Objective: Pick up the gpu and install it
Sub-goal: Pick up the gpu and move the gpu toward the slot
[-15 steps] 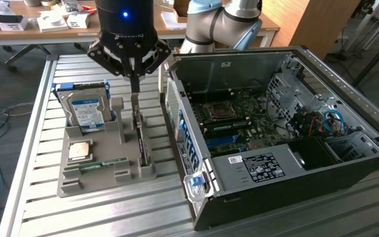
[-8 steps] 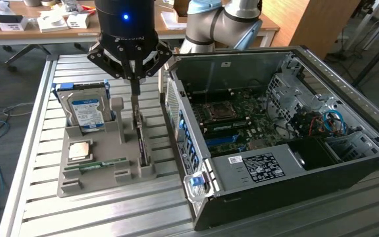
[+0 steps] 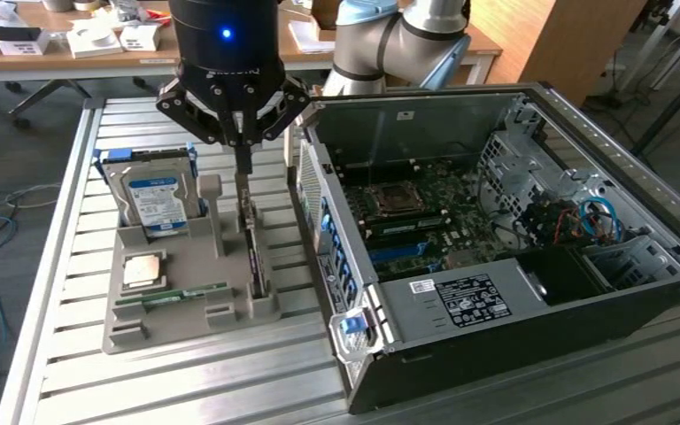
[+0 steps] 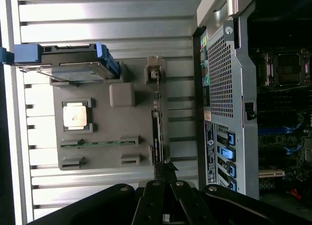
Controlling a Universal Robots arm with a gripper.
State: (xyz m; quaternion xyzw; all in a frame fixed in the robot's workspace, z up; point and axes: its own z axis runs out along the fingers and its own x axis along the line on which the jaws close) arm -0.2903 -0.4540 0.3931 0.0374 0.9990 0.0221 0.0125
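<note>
The gpu (image 3: 252,252) is being kept edge-up in a slot of the grey holder (image 3: 187,310) on the surface (image 3: 139,390), just beside the computer case (image 3: 494,266). Its long axis is running along the holder, parallel to the case's near wall. Its thin top edge is below the end effector (image 3: 243,168), fingers pressed together. If gripped near one end, the card could be tilted and jammed in the slot.

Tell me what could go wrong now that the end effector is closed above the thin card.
If the end effector pinches the gpu near one end of its thin edge, the card may tilt or slip when lifted.
The gpu stands in a narrow slot of the gray holder; a skewed pull could jam it or drag the holder.
The computer case stands close beside; a swing might hit it.
</note>
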